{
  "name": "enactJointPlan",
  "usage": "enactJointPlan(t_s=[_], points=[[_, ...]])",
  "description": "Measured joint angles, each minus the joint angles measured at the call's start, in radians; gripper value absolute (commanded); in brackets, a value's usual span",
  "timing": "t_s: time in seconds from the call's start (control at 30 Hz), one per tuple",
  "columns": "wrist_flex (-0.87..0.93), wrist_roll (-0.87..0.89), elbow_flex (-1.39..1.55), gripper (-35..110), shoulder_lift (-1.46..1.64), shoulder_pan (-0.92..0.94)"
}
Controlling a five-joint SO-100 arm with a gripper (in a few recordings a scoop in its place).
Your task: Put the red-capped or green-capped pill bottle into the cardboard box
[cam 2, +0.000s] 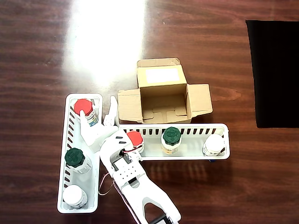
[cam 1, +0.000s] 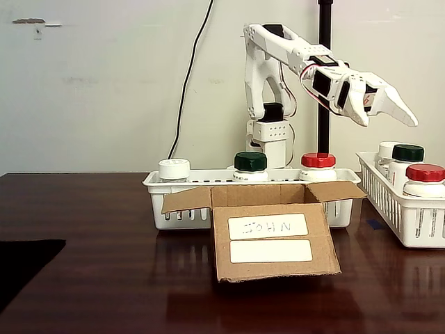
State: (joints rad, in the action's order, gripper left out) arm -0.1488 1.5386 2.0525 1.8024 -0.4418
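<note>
The cardboard box (cam 1: 271, 240) (cam 2: 161, 95) stands open at the table's middle, its labels facing the fixed view. One red-capped pill bottle (cam 1: 318, 165) (cam 2: 135, 139) sits in the long white basket (cam 1: 156, 184) (cam 2: 196, 156) right behind the box. A second red-capped bottle (cam 1: 425, 178) (cam 2: 83, 107) stands at the near end of the side basket (cam 1: 389, 205) (cam 2: 64, 140). Each basket also holds a green-capped bottle (cam 1: 250, 165) (cam 2: 171, 136) (cam 1: 407, 157) (cam 2: 74, 157). My gripper (cam 1: 391, 120) (cam 2: 97, 108) hangs open and empty, high above the side basket, close to its red-capped bottle.
A white-capped bottle (cam 1: 174, 170) (cam 2: 214, 144) sits at the long basket's far end, and another (cam 2: 74, 196) in the side basket. A black mat (cam 1: 21, 261) (cam 2: 273, 70) lies at the table edge. A black pole (cam 1: 324, 69) stands behind the arm's base.
</note>
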Motion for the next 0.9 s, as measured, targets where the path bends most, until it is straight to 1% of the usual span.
enactJointPlan(t_s=[0.33, 0.7, 0.9], points=[[-0.215, -0.058, -0.005, 83, -0.199, -0.029], [-0.276, -0.071, -0.126, 83, -0.387, -0.034], [-0.281, -0.087, -0.152, 83, -0.414, -0.063]])
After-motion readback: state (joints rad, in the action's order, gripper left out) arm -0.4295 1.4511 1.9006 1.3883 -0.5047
